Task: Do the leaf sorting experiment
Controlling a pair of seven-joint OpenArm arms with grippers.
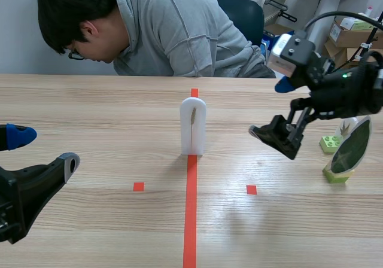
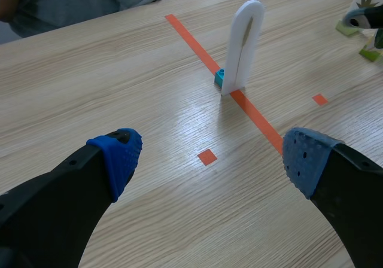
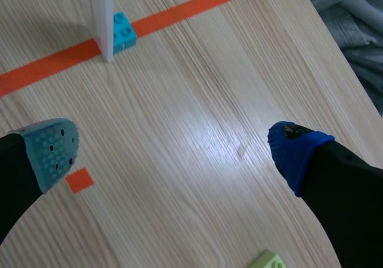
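Fingers (image 3: 54, 148) apart on raised right end effector (image 3: 173, 152)

The light wooden desk (image 1: 90, 106) carries a white arched stand (image 1: 193, 126) upright on its orange tape line (image 1: 190, 214), a small cyan block (image 2: 219, 76) touching the stand's base, and, well off to the right, two light green blocks (image 1: 330, 143), the nearer one (image 1: 336, 174) holding up a dark green leaf (image 1: 352, 147).

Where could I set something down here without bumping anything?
Free: the table between the left gripper and the white stand, and around both red squares. Crowded: the right edge, with green blocks, a leaf disc and the right gripper.
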